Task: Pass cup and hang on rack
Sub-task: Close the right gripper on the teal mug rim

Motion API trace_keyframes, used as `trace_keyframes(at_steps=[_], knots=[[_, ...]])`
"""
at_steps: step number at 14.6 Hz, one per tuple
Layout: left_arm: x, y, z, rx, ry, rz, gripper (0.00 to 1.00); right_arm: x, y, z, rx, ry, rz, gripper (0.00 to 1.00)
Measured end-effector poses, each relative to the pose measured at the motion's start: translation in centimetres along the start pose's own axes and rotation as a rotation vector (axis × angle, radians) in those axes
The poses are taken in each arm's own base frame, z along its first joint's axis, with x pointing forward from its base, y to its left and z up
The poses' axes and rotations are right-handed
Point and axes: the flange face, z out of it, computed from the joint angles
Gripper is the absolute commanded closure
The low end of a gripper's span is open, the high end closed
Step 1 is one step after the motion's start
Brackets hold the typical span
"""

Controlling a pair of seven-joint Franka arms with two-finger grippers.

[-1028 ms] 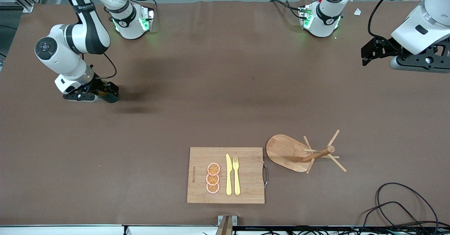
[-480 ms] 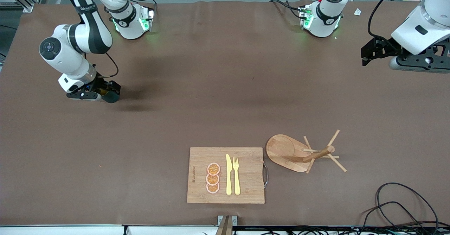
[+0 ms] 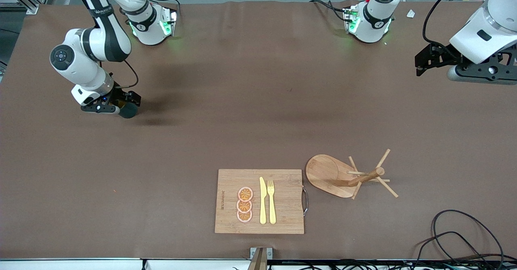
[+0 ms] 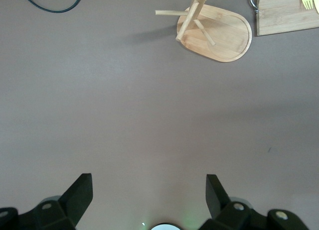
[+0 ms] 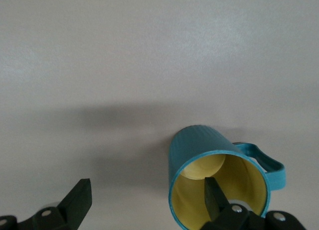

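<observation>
brown table (image 3: 250, 100), rack (image 3: 339, 176) beside cutting board (image 3: 259, 201). right gripper (image 5: 144, 202) low at right arm's end, jaws spread, one finger (image 5: 215, 197) inside cup (image 5: 218, 177). left gripper (image 4: 149, 200) waiting aloft, released.

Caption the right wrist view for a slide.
Right gripper open at the teal cup, one finger inside its yellow mouth, handle outward, over bare brown table.
</observation>
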Motion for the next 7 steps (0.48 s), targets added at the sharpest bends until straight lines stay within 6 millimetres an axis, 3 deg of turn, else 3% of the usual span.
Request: trace_keyframes(at_steps=[4, 7], knots=[[0.0, 0.1, 0.0, 0.0, 0.0, 0.001, 0.0, -0.1, 0.2, 0.9, 0.001, -0.009, 0.003, 0.01], [0.0, 0.1, 0.0, 0.0, 0.0, 0.001, 0.0, -0.1, 0.8, 1.7, 0.002, -0.01, 0.017, 0.14]])
